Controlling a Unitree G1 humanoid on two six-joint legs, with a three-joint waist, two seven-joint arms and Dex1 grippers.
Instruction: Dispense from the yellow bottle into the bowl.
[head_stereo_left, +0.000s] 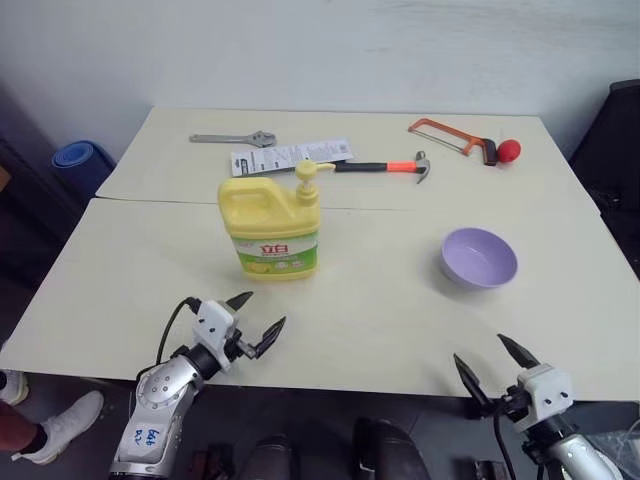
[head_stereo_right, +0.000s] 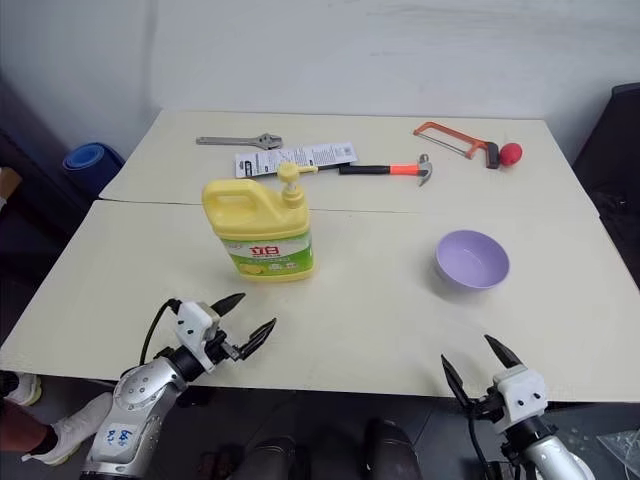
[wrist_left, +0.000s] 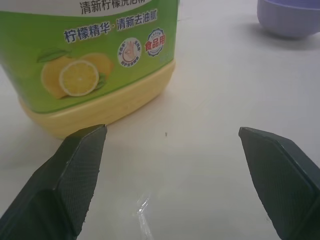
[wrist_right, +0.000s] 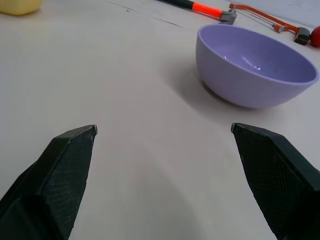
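Observation:
The yellow bottle (head_stereo_left: 270, 225) stands upright near the middle of the cream table, pump top pointing right, green-and-yellow label facing me. To its right sits the lavender bowl (head_stereo_left: 479, 257), upright and empty. My left gripper (head_stereo_left: 258, 320) hovers open over the near table edge, just in front of the bottle; in the left wrist view the bottle (wrist_left: 95, 60) fills the upper left, beyond the left finger. Over the front edge, below the bowl, my right gripper (head_stereo_left: 497, 364) is open, with the bowl (wrist_right: 255, 65) ahead of it in its wrist view.
At the back of the table (head_stereo_left: 130, 260) lie a wrench (head_stereo_left: 235, 139), a paper card (head_stereo_left: 290, 156), a hammer with a black grip (head_stereo_left: 385, 167) and an orange hacksaw (head_stereo_left: 455, 138) with a red ball (head_stereo_left: 509, 151). A seam crosses the table behind the bottle.

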